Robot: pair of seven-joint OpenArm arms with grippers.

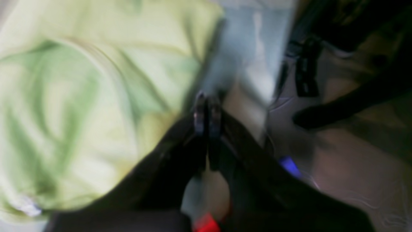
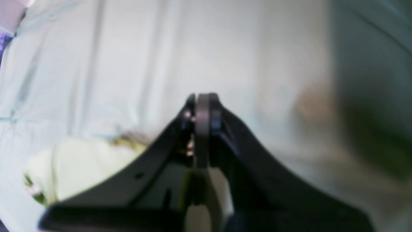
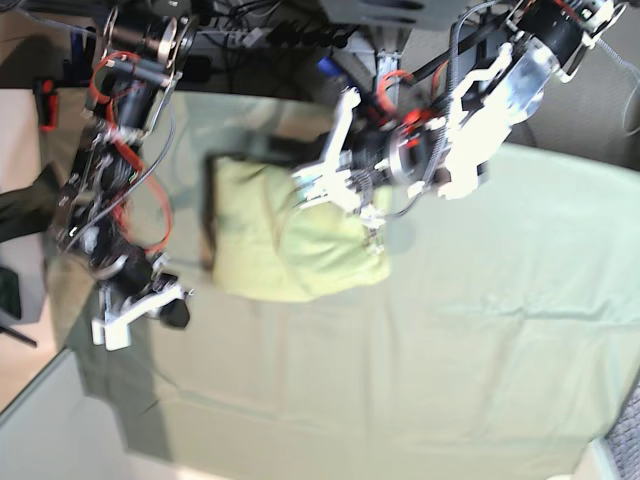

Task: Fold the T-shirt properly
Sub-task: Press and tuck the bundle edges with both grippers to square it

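The T-shirt [image 3: 290, 240] is a pale yellow-green bunched bundle on the grey-green table cloth [image 3: 450, 340], towards the far left. My left gripper [image 3: 335, 165] hovers over the shirt's far right edge. In the blurred left wrist view its fingers [image 1: 206, 109] are shut with nothing seen between them, and the T-shirt [image 1: 80, 96] fills the left side. My right gripper [image 3: 150, 305] hangs near the table's left edge, apart from the shirt. It is shut [image 2: 202, 100] and empty, with the T-shirt [image 2: 80, 164] low on the left behind it.
The table cloth [image 2: 225, 48] spreads wide to the near and right sides. The table's far edge [image 1: 276, 64] runs just past the left gripper, with dark cables and gear [image 3: 250, 30] on the floor beyond. The left table edge [image 3: 60, 350] lies close to the right gripper.
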